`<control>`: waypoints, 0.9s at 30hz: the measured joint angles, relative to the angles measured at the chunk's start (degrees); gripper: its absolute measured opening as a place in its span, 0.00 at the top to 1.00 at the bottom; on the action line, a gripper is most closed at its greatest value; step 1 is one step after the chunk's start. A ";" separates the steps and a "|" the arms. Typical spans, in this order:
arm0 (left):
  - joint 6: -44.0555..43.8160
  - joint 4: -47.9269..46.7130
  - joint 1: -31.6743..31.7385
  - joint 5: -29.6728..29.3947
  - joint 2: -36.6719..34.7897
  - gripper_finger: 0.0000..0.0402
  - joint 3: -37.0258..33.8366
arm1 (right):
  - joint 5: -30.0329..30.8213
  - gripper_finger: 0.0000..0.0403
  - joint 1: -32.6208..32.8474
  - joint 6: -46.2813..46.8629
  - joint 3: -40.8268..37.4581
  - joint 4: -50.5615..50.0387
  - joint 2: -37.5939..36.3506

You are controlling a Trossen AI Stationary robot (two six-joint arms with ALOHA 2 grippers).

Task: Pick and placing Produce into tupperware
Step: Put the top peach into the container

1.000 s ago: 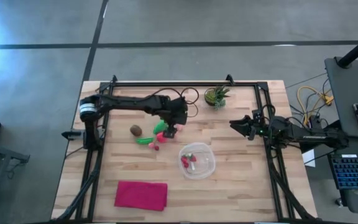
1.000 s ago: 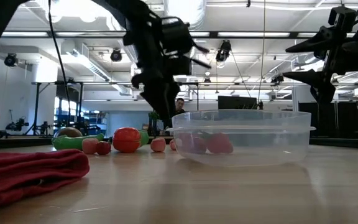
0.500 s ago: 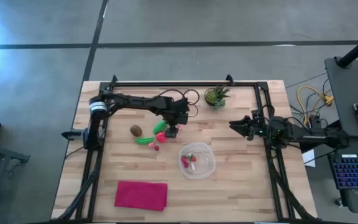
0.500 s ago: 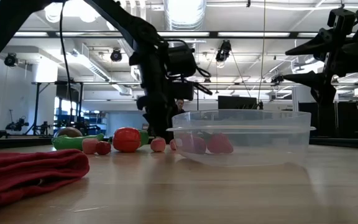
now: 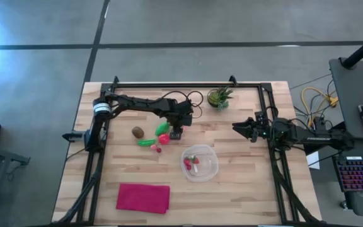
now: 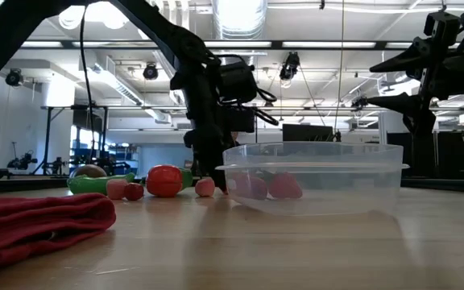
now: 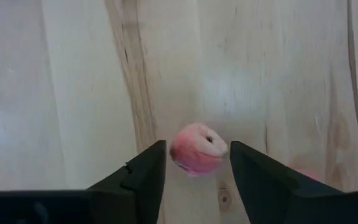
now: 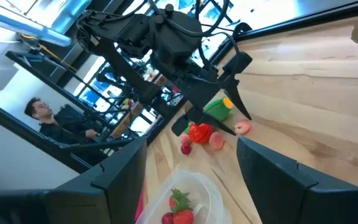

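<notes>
Here the left claw [image 7: 196, 168] sits low over the desk [image 5: 244, 189] at centre frame in the high view, fingers spread either side of a pink round piece [image 7: 197, 148] without touching it. The rest of the loose produce [image 5: 151, 135] lies just left of it: a red piece, green ones, a brown oval. The tupperware [image 5: 200, 162] stands below and right of centre, holding red pieces. The right claw [image 5: 237, 127], spread and empty, waits at mid-right.
</notes>
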 joint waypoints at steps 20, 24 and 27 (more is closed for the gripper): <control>-3.32 0.80 -0.22 -0.07 0.38 0.75 2.64 | 0.02 0.40 0.01 -0.46 -0.02 -0.44 0.00; -5.74 -0.96 -1.38 2.23 -1.82 0.76 5.34 | 0.00 0.40 -0.01 -0.42 -0.02 -0.42 -0.02; -5.86 -1.30 -3.01 6.01 -5.95 0.76 6.39 | 0.00 0.40 -0.01 -0.39 -0.02 -0.40 -0.02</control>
